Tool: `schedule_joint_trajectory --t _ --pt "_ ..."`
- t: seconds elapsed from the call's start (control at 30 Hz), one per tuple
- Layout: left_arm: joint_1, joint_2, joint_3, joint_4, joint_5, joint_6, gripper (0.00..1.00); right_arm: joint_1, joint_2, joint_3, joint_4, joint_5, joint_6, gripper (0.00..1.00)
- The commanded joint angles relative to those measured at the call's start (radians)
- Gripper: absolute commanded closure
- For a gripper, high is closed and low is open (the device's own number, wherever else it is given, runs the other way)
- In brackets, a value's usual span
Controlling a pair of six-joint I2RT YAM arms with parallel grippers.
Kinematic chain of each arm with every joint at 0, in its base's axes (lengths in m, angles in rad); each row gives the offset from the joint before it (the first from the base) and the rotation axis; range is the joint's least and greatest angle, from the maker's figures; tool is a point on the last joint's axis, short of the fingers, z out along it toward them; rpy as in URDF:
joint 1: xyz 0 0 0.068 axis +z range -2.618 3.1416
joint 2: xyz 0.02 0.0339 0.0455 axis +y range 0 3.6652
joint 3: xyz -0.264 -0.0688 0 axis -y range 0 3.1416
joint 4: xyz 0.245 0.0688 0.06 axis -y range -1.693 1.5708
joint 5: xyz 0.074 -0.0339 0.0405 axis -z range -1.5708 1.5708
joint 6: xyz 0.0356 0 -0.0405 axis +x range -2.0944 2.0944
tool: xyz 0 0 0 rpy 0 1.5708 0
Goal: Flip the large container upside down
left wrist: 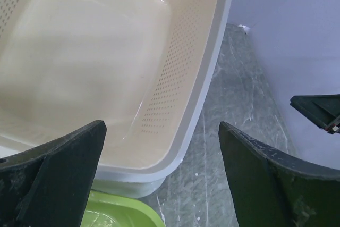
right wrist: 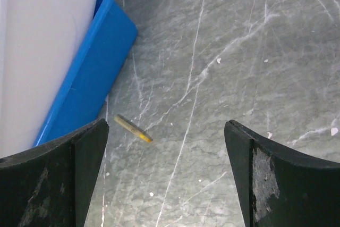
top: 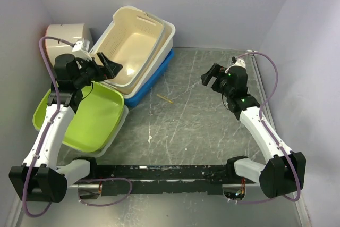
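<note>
**Top view.** The white tub (top: 171,34) is sitting at the back of the table (top: 212,131), left of centre, with its mouth facing up. The basket (top: 135,46) is nesting inside it, and the blue tub (top: 154,81) is lying under both. The left gripper (top: 110,66) is hovering at the near-left rim of the basket. Its jaws are spread and are holding nothing; whether it is touching the rim cannot be told. The right gripper (top: 208,76) is hanging over the right half of the table, well apart from the stack. Its jaws are also spread and are carrying nothing. A stick (top: 164,98) is lying on the table between the blue tub and the right gripper. A green tub (top: 90,115) is lying just beside the stack, under the left arm.

**Left wrist view.** The two fingers (left wrist: 58,174) are standing wide apart with nothing between them. The perforated basket (left wrist: 95,51) is filling most of the view. The outer wall of the white tub (left wrist: 133,182) is showing below the basket's near corner. A corner of the green tub (left wrist: 117,211) is showing at the bottom edge. The table (left wrist: 234,147) is showing on the right.

**Right wrist view.** The fingers (right wrist: 48,179) are standing wide apart over bare table (right wrist: 255,51). The white tub (right wrist: 42,51) is rising at the left edge, seated in the blue tub (right wrist: 95,73). The stick (right wrist: 133,129) is lying near the blue tub, apart from it.
</note>
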Motion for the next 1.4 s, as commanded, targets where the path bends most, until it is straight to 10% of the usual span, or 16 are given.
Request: schedule_joint_trajectory --t 0.0,0.27,0.6,1.0,1.37 --pt "0.006 -0.051 -0.074 0.132 0.036 -0.035 0.01 0.003 -0.002 -0.004 0.026 0.004 0.025 0.08" --pt "-0.02 -0.051 -0.113 0.143 0.041 -0.069 0.0 0.004 0.001 -0.03 0.089 -0.047 0.038 0.08" --pt "-0.492 0.159 0.215 -0.182 -0.338 0.327 0.03 0.004 -0.045 -0.078 0.18 -0.011 0.075 0.07" --pt "-0.502 0.512 0.574 -0.264 -0.523 0.46 0.09 0.006 -0.152 -0.126 0.204 0.048 0.021 0.06" --pt "-0.487 0.654 0.693 -0.304 -0.544 0.468 0.54 0.005 -0.162 -0.119 0.175 0.058 0.006 0.06"
